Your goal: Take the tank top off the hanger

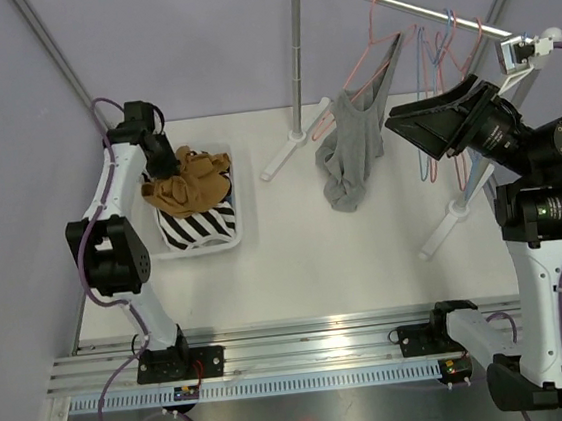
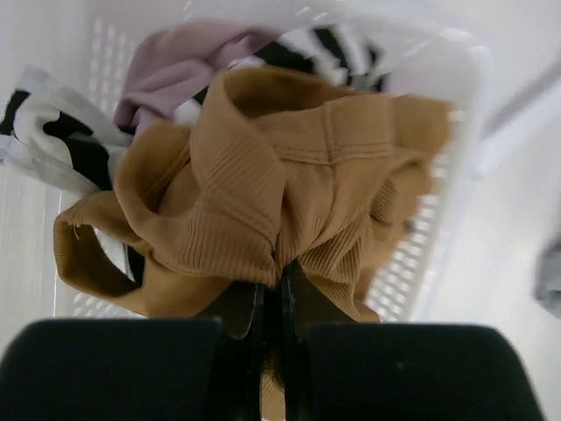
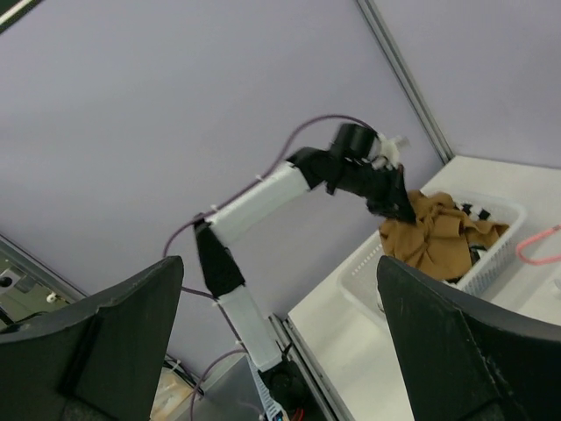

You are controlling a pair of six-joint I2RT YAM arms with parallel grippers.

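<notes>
Left gripper clenches brown top, basket beneath jaws (presumably for dropping); right gripper gapes empty near hung tank top.

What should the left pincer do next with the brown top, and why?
Probably open. The left pincer is shut on the brown top, which already sits in the white basket, so letting go looks right.

Left arm reaches forward, elbow bent, wrist tipped down; left gripper jaws pressed together, pinching tan garment; right arm stands upright, wrist raised and turned toward the left; right gripper held high, 2 fingers spread wide
</notes>
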